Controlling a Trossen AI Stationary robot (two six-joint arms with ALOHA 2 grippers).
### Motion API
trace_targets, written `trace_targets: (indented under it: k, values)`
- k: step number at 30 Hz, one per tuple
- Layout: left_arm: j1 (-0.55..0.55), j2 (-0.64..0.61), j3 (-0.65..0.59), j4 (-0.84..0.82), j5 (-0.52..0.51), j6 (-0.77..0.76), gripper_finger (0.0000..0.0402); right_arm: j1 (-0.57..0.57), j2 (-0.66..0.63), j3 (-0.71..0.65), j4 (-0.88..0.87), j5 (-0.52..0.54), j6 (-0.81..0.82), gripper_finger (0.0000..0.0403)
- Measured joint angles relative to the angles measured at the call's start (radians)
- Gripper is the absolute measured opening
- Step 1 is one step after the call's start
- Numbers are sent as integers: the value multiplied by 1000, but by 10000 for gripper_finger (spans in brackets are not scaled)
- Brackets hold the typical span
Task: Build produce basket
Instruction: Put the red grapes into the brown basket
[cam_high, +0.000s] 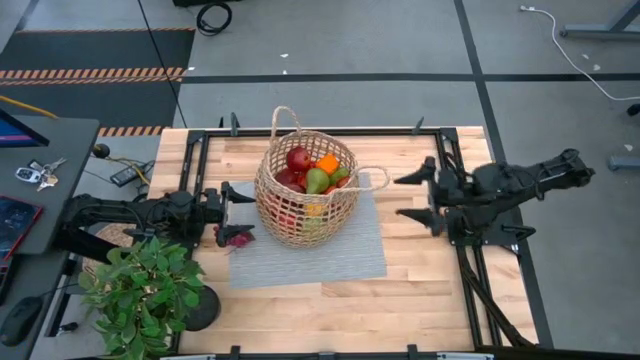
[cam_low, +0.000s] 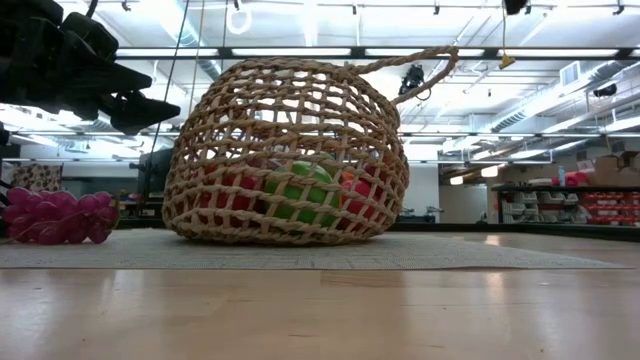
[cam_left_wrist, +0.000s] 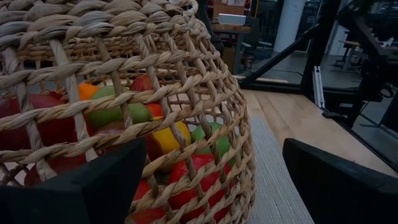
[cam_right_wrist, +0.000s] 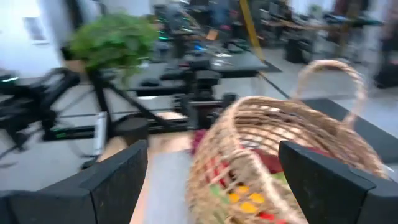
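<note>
- Wicker, tan and open-woven, makes up the basket (cam_high: 306, 190), which stands near the middle of the wooden table (cam_high: 430, 285) on a grey mat (cam_high: 340, 250), toward the mat's far edge.
- Inside it lies the produce (cam_high: 315, 172): red apples, a green pear and an orange piece show from above; through the weave the left wrist view also shows a yellow piece (cam_left_wrist: 169, 138) and more red ones.
- One of the basket's thin loop handles (cam_high: 285, 120) rises at its far side, another sticks out on its right.
- A dark-red bunch of grapes (cam_high: 236, 238) lies on the mat's left edge, just outside the basket.
- Left gripper (cam_high: 234, 212) is just left of the basket and above the grapes, fingers spread wide apart, nothing between them.
- Right gripper (cam_high: 412, 196) hangs to the right of the basket, well clear of it, fingers apart and empty.
- A green potted plant (cam_high: 140, 290) stands at the table's near left corner.
</note>
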Motion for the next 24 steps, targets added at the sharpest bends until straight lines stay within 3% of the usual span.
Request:
trace_targets:
  k: [8,12,17,24]
  values:
    - [0,0,0,0,0,0,386,67,-272,-238,27,-150,-135,365]
    - [0,0,0,0,0,0,386,58,-367,-371,149,-210,-174,365]
    - [0,0,0,0,0,0,386,30,-441,-495,328,-315,-263,365]
    - [0,0,0,0,0,0,386,-70,-490,-566,343,-386,-247,363]
